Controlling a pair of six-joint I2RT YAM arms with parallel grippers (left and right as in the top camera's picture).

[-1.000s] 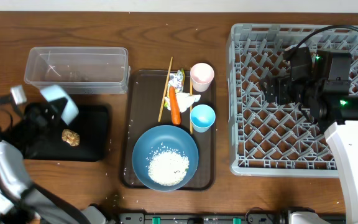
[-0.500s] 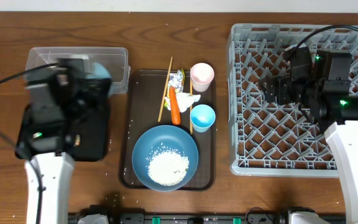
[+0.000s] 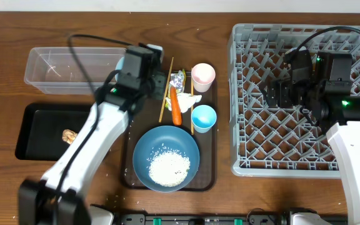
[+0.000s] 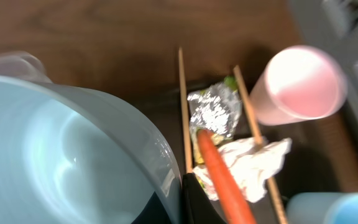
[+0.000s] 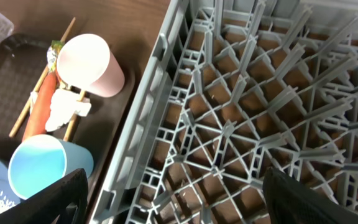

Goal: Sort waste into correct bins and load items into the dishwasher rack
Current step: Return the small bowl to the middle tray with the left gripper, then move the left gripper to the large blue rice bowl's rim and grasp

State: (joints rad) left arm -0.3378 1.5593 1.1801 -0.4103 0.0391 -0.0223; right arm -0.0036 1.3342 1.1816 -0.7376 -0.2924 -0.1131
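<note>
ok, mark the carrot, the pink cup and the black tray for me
carrot [image 3: 175,106], overhead view, middle of its orange body.
pink cup [image 3: 203,75], overhead view, inside of its open mouth.
black tray [image 3: 39,132], overhead view, bare floor near its left end.

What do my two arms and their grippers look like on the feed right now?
Both arms are white tubular links with black joint housings. A thin black cable loops over the left arm near its black left gripper. The right arm has green lights on its black wrist block and black cables arching above. The right gripper has dark fingers.
</note>
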